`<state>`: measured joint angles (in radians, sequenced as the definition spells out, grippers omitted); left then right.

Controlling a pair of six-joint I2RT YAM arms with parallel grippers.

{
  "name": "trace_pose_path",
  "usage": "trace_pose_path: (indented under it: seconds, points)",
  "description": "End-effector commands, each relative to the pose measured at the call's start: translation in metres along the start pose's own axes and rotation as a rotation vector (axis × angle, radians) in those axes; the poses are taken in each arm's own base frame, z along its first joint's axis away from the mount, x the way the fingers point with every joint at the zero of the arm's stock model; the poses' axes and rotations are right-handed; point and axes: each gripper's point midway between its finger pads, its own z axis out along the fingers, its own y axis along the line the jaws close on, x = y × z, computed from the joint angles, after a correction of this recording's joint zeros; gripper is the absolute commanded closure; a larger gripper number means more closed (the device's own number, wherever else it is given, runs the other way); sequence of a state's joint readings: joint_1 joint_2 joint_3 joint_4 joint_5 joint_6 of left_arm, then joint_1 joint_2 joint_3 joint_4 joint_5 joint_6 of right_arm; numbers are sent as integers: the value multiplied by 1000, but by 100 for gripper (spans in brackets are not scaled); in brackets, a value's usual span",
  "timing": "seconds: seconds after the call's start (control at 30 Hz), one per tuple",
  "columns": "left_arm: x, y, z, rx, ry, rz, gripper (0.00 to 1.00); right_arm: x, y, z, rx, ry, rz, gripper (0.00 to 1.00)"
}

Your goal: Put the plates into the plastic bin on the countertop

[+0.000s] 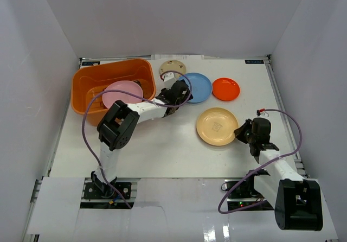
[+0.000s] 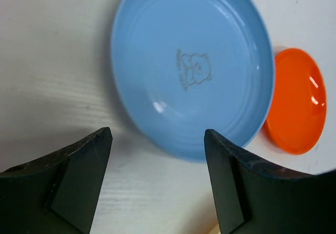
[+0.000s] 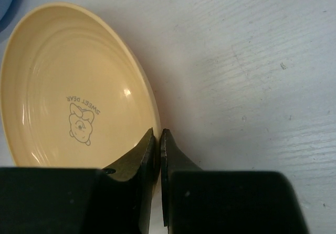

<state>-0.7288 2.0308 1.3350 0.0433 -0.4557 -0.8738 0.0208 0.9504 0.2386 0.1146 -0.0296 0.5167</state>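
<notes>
The orange plastic bin [image 1: 87, 75] stands at the back left of the white countertop [image 1: 162, 144]. A pink plate [image 1: 122, 93] lies in it, over something dark. My left gripper [image 1: 181, 91] is open and empty, just short of the near-left rim of the light blue plate [image 1: 201, 87], which fills the left wrist view [image 2: 191, 66] ahead of that gripper [image 2: 157, 139]. My right gripper [image 1: 242, 132] is shut on the right rim of the peach-yellow plate [image 1: 216, 126], and the right wrist view shows the gripper [image 3: 159, 137] pinching the plate [image 3: 73, 87].
A small tan plate [image 1: 172, 67] lies behind the left gripper, near the bin. An orange-red plate [image 1: 225, 89] lies right of the blue one and also shows in the left wrist view [image 2: 296, 108]. White walls enclose the countertop on three sides.
</notes>
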Motion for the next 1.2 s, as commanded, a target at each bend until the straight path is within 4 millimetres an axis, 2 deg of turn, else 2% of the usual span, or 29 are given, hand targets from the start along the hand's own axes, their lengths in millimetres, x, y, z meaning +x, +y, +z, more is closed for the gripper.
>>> trace_pose_path:
  seconds: [0.0, 0.03, 0.1, 0.2, 0.23, 0.33, 0.37, 0.43, 0.47, 0.5, 0.57, 0.6, 0.67, 0.73, 0.77, 0.8, 0.83, 0.87, 0.9, 0.93, 0.97, 1.03, 1.07, 1.1, 1.17]
  points:
    - [0, -1, 19, -34, 29, -14, 19, -7, 8, -3, -43, -25, -12, 92]
    - [2, 3, 24, -43, 36, -15, 30, -7, 10, -3, -49, -26, -14, 92]
    - [8, 8, 30, -53, 51, -15, 37, -9, 14, -5, -71, -29, -10, 92]
    - [7, 14, 30, -75, 55, -7, 58, -14, 21, -8, -95, -43, -10, 92]
    - [9, 19, 29, -87, 62, -1, 60, -16, 22, -9, -99, -46, -11, 92]
    - [3, 21, 21, -96, 49, 3, 59, -26, 31, -14, -123, -63, -11, 92]
    - [4, 25, 20, -105, 51, 10, 55, -28, 34, -15, -131, -68, -10, 92]
    - [11, 32, 23, -129, 65, 28, 52, -34, 39, -19, -151, -83, -6, 92]
    - [10, 29, 25, -124, 67, 37, 53, -36, 42, -22, -163, -94, -7, 92]
    - [12, 29, 27, -128, 76, 42, 65, -37, 43, -24, -167, -95, -8, 92]
    - [17, 32, 27, -136, 95, 48, 78, -41, 48, -30, -182, -104, -13, 92]
    - [16, 31, 25, -130, 96, 48, 88, -42, 49, -32, -184, -108, -16, 92]
    - [9, 28, 16, -113, 90, 53, 100, -54, 57, -41, -205, -139, -28, 92]
    - [-2, 16, 4, -67, 75, 55, 100, -69, 70, -53, -237, -164, -41, 92]
    - [-23, 0, -13, -10, 43, 38, 100, -74, 75, -60, -252, -173, -50, 92]
    - [-27, -6, -23, 34, 31, 43, 100, -81, 81, -67, -269, -190, -61, 92]
    - [-32, -18, -36, 103, 41, 35, 100, -102, 93, -84, -298, -250, -76, 92]
    - [-42, -28, -48, 159, 28, 28, 100, -109, 98, -92, -306, -271, -84, 92]
    - [-63, -43, -72, 235, -10, 10, 100, -114, 102, -99, -310, -276, -90, 92]
    - [-71, -49, -84, 266, -19, 3, 100, -122, 109, -112, -334, -305, -98, 92]
    - [-91, -62, -108, 327, -45, -8, 100, -137, 121, -129, -366, -349, -108, 92]
    - [-105, -69, -130, 377, -63, -3, 100, -151, 133, -154, -403, -406, -113, 92]
    - [-113, -73, -142, 404, -70, -4, 100, -166, 142, -172, -421, -453, -120, 92]
    - [-131, -78, -164, 441, -105, -8, 100, -173, 145, -181, -419, -478, -125, 92]
    - [-153, -71, -178, 431, -155, 3, 100, -181, 147, -192, -409, -499, -149, 92]
